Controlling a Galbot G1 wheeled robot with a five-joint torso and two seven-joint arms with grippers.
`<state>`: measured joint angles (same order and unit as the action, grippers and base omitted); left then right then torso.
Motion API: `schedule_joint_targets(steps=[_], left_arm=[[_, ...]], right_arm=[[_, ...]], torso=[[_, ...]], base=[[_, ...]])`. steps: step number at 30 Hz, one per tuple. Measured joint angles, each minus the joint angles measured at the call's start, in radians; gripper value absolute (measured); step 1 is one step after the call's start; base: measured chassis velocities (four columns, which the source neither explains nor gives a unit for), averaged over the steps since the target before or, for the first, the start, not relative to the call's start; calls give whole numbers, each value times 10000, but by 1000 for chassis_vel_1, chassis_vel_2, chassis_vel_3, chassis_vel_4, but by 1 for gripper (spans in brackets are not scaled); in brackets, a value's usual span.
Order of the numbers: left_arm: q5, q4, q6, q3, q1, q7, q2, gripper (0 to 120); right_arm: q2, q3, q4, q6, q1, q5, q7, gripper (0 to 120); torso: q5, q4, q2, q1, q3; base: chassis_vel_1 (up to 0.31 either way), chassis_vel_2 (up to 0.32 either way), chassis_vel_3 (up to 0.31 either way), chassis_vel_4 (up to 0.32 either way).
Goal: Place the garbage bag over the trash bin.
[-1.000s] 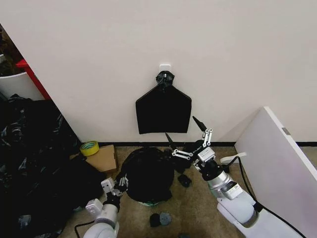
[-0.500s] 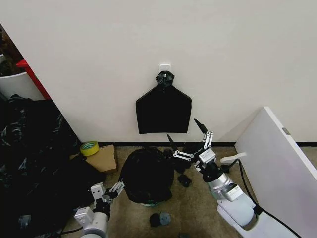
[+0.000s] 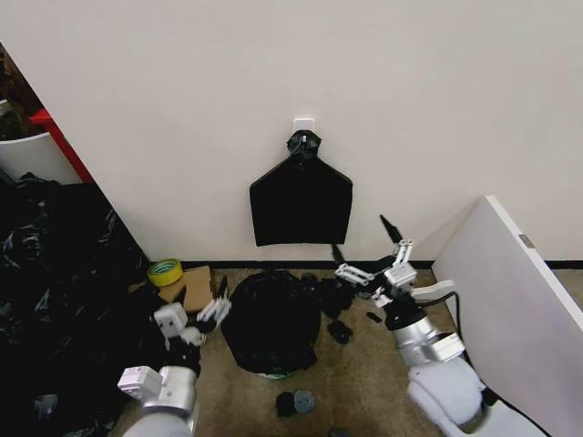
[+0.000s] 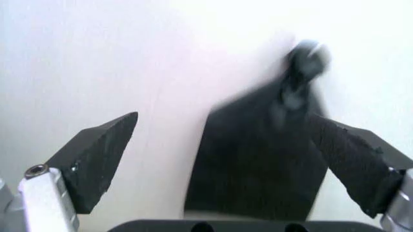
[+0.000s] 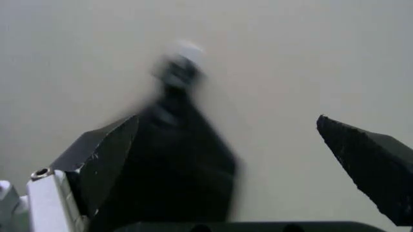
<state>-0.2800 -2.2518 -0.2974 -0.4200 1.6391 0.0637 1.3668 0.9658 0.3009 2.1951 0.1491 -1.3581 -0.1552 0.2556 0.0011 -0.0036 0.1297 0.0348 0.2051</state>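
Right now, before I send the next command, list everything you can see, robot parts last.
garbage bag: one, glossy black, draped over the bin on the floor
trash bin: one, white base showing under the bag
flat bundle: one, black, hung on the wall hook
tape roll: one, yellow, on a cardboard box
white board: one, leaning at right
black scraps: several, on the carpet
left claw: open, left of the bag
right claw: open, right of the bag

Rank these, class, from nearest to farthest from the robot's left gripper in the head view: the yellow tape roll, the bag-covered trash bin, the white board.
From the left gripper:
1. Trash bin under the garbage bag, just to its right.
2. Yellow tape roll, behind it by the wall; nearly as close.
3. White board, far right.
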Motion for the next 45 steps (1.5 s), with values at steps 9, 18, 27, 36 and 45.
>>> schedule_joint_targets(steps=[9, 18, 27, 36, 45], left_arm=[[1473, -302, -127, -990, -25, -1205, 1696, 100], [463, -1101, 1291, -1453, -26, -984, 1611, 100], [-310, -1125, 2655, -1819, 110, -421, -114, 100], [-2033, -1098, 3398, -2808, -262, -671, -578, 100], [-2006, -974, 3271, -2928, -229, -716, -711, 100]], right_arm=[[1396, 2236, -513, -429, -468, -272, -47, 100], [2164, 2997, -815, 569, -1039, -549, -1116, 100], [2430, 3418, -1010, 511, -1202, -538, -1099, 100], [2325, 3859, -1459, 564, -1145, -2101, -2092, 100], [2276, 4253, -1958, 1539, -1061, -2010, -3568, 100]], torso=[[2, 3, -2, 1, 0], [-3, 4, -2, 1, 0], [-6, 3, -2, 1, 1], [-6, 4, -2, 1, 0], [-4, 3, -2, 1, 1]], base=[[0, 0, 0, 0], [0, 0, 0, 0], [0, 0, 0, 0], [0, 0, 0, 0], [0, 0, 0, 0]])
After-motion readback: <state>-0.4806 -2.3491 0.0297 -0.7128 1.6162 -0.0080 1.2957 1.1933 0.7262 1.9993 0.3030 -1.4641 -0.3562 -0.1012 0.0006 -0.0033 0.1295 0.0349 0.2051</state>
